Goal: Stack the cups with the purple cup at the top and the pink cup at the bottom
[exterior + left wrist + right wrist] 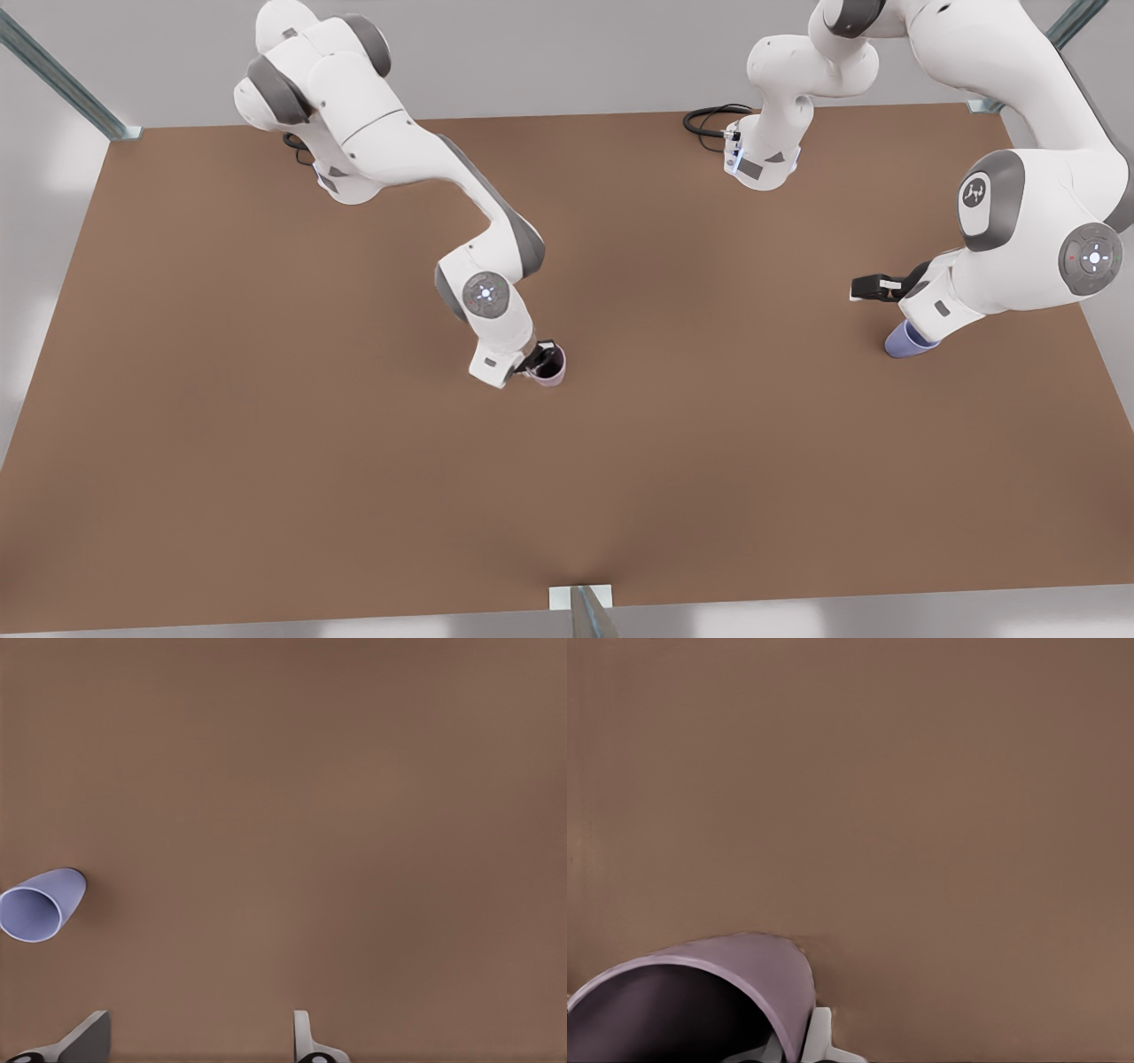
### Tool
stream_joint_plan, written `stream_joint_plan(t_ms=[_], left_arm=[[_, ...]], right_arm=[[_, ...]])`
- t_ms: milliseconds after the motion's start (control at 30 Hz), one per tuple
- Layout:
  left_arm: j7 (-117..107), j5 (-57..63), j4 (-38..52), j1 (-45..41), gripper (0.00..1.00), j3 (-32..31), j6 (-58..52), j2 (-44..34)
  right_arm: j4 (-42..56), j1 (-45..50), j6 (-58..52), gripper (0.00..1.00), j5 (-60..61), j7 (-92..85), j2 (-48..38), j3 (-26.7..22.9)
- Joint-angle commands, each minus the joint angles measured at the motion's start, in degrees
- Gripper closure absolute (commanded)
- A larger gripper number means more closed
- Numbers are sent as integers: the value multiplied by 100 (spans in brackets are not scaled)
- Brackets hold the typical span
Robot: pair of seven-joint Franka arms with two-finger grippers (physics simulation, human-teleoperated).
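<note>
Front view: near the tabletop [266,399] centre, the pink cup [551,365] is clamped at its rim by the right gripper [537,359]. By the right edge, the purple cup [907,340] is seen beside the left gripper [199,1041], spread wide and empty.

A bare brown tabletop [266,425] fills most of the front view, matte and evenly coloured. Around it lies a pale grey floor [53,159]. Slanted metal frame struts stand at the far corners, one at the front view's left [62,84] and one at the front view's right [1067,22]; a third strut [589,611] with a light mounting plate meets the near edge at mid-table. A black cable [709,120] loops on the tabletop near the far edge, possibly plugged in there.
</note>
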Motion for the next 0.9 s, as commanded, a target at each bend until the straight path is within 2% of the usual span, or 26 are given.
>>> stream_joint_plan(t_ms=[0,200,267,300,333,367,433,600,633,867], left_arm=[[3,3,2,0,0,5,-6,2],[11,38,2,44,0,198,706,415],[47,91,11,96,0,567,1339,617],[108,301,-312,281,0,594,1839,451],[196,433,-1121,342,0,594,2630,29],[406,434,-1421,447,0,594,2929,-68],[1330,398,-1649,1037,0,585,3307,81],[1840,346,-1887,1696,0,576,4195,494],[1840,346,-2106,1731,0,576,4485,529],[2675,363,-3161,2003,0,585,5048,582]], right_arm=[[155,134,42,79,176,3060,172,11],[726,714,68,79,141,3737,753,11],[735,802,51,79,115,3763,761,-7],[735,908,51,79,62,3772,788,-59],[735,917,51,79,-8,3772,788,-59],[735,925,51,79,-9,3772,831,-59],[735,1092,77,79,-61,3816,920,-218],[735,1110,77,79,-70,3842,981,-226],[735,1101,77,0,-61,3886,981,-270],[735,1128,86,0,-44,3895,902,-270]])
